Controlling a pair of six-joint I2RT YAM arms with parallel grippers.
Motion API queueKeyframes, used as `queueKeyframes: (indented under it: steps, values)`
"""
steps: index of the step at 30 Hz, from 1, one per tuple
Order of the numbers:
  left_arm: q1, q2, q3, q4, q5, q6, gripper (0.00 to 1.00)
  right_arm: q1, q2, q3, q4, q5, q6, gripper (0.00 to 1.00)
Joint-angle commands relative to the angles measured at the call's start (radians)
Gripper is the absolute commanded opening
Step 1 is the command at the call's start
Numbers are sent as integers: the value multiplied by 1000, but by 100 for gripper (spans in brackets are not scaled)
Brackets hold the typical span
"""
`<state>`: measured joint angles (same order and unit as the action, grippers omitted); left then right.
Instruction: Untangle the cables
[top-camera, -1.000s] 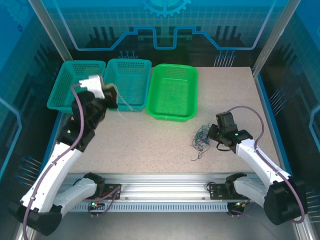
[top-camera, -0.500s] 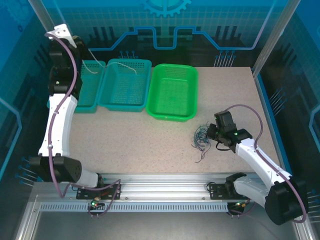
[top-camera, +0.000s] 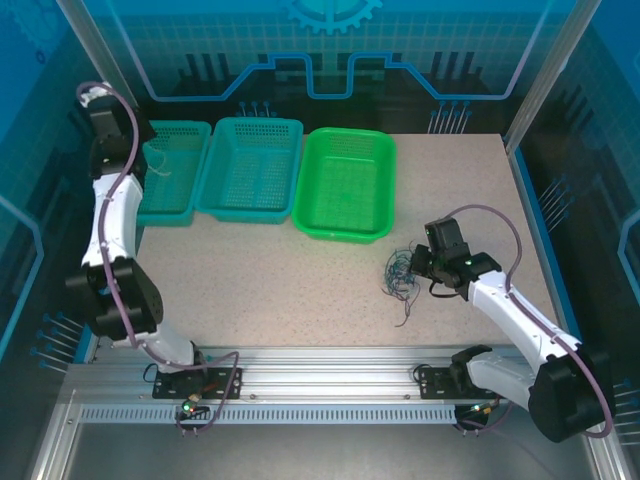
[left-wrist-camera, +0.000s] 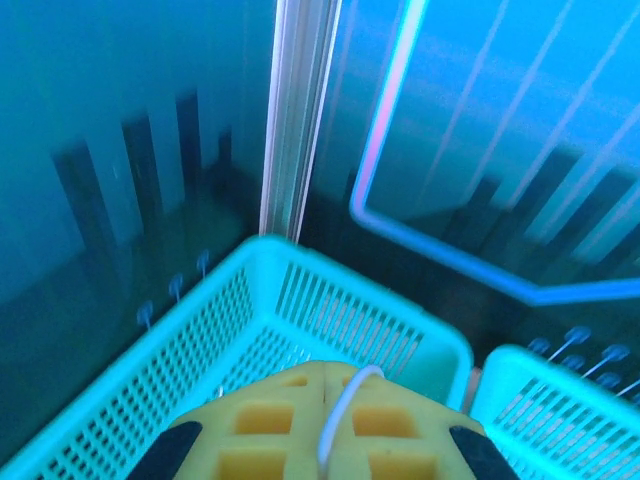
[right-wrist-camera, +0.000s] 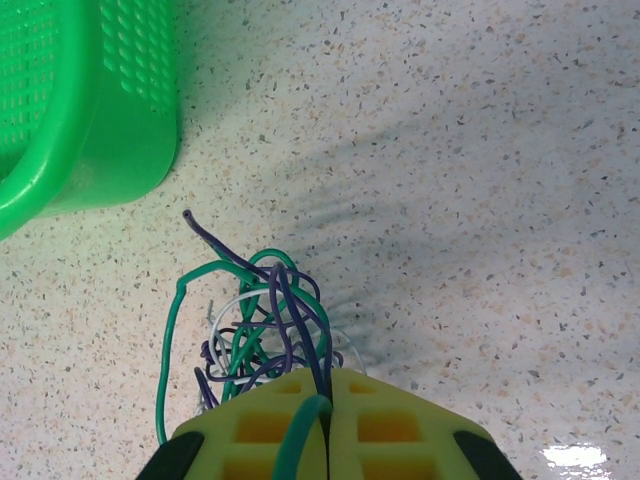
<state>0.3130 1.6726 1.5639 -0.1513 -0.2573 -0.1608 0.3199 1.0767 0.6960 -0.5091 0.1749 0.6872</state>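
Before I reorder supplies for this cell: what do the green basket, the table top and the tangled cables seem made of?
Green basket: probably moulded plastic, glossy, walls perforated in a grid.
Table top: speckled beige, smooth enough to glare; laminate or stone-look composite, I cannot tell which.
Cables: thin wires in green, purple and white sheathing, likely plastic, holding springy loops.
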Motion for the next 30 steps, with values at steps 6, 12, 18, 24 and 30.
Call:
queueKeyframes:
  steps: [6,12,18,24,30]
  values:
    - [33,90,-81,39,44,-59,53,14,-4,37,-19,-24,-13,0]
    - [22,-60,-117,65,129,-151,60,15,3,55,-2,-92,-74,1]
    - [-199,-291,-263,174,348,-191,60,8,43,62,45,-212,-118,0]
    - [-612,-404,-449,302,545,-63,62,8,76,71,101,-378,-150,0]
    - [-878,-389,-596,337,642,65,64,11,61,72,147,-518,-197,0]
